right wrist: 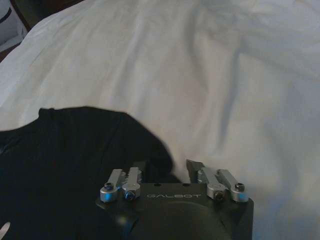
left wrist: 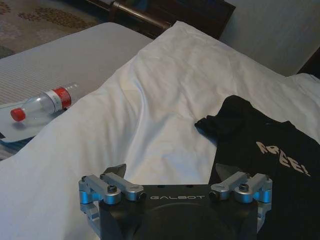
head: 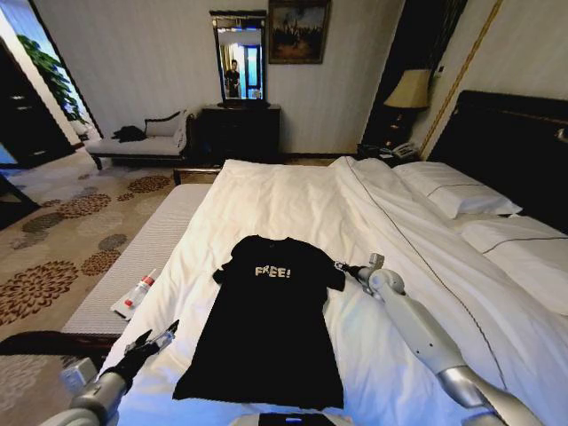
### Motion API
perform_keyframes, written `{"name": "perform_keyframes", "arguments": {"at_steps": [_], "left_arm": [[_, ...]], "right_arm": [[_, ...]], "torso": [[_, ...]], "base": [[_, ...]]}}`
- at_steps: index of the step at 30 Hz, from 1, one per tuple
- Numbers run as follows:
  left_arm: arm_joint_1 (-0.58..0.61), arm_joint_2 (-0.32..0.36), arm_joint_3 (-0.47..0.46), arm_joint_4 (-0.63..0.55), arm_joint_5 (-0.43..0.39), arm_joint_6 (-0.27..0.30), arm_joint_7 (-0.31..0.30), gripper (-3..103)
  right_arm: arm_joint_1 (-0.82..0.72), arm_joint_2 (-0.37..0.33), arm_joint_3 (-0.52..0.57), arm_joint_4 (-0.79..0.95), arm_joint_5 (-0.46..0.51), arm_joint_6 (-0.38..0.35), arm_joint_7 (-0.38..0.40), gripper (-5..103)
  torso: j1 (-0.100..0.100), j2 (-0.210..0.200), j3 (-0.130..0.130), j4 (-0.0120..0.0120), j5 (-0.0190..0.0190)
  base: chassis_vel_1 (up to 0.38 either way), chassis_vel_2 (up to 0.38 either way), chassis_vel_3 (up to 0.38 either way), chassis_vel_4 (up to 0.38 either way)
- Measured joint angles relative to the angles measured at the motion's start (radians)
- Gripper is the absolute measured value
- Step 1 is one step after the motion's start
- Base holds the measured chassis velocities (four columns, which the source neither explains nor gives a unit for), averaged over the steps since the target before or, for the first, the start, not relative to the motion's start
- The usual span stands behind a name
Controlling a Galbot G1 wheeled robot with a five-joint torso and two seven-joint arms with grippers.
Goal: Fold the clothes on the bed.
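The clothes are one black T-shirt (head: 266, 328) with white "FREE!" lettering, spread flat and face up on the bed's white duvet (head: 293, 195). My left gripper (head: 160, 338) hovers open just off the shirt's left side, near the bed's edge. In the left wrist view this gripper (left wrist: 172, 172) has its jaws apart, with the shirt (left wrist: 270, 165) and its sleeve just ahead. My right gripper (head: 342, 266) is at the shirt's right sleeve. The right wrist view shows it (right wrist: 167, 167) open low over the sleeve's edge, the shirt (right wrist: 65, 160) to one side and bare duvet (right wrist: 225, 75) beyond.
A grey bench (head: 133, 257) runs along the bed's left side, with a plastic bottle (head: 138, 291) lying on a sheet. White pillows (head: 461, 191) and a dark headboard (head: 515, 142) are at the right. A chaise (head: 142, 142) and a dresser (head: 240, 129) stand by the far wall.
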Motion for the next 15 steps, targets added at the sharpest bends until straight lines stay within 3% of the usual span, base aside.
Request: {"name": "perform_keyframes", "arguments": {"at_steps": [10, 15], "left_arm": [[-0.002, 0.0, 0.0, 0.012, -0.007, -0.001, 0.004, 100], [-0.002, 0.002, -0.002, 0.012, -0.015, -0.001, 0.005, 100]], "right_arm": [[-0.005, 0.005, -0.002, 0.008, -0.018, 0.008, 0.009, 4], [-0.009, 0.005, -0.006, 0.012, -0.032, 0.019, 0.007, 2]], "torso": [[0.0, 0.0, 0.0, 0.0002, 0.0], [0.0, 0.0, 0.0, 0.0, 0.0002]], "base": [[0.0, 0.0, 0.0, 0.0], [0.0, 0.0, 0.0, 0.0]]}}
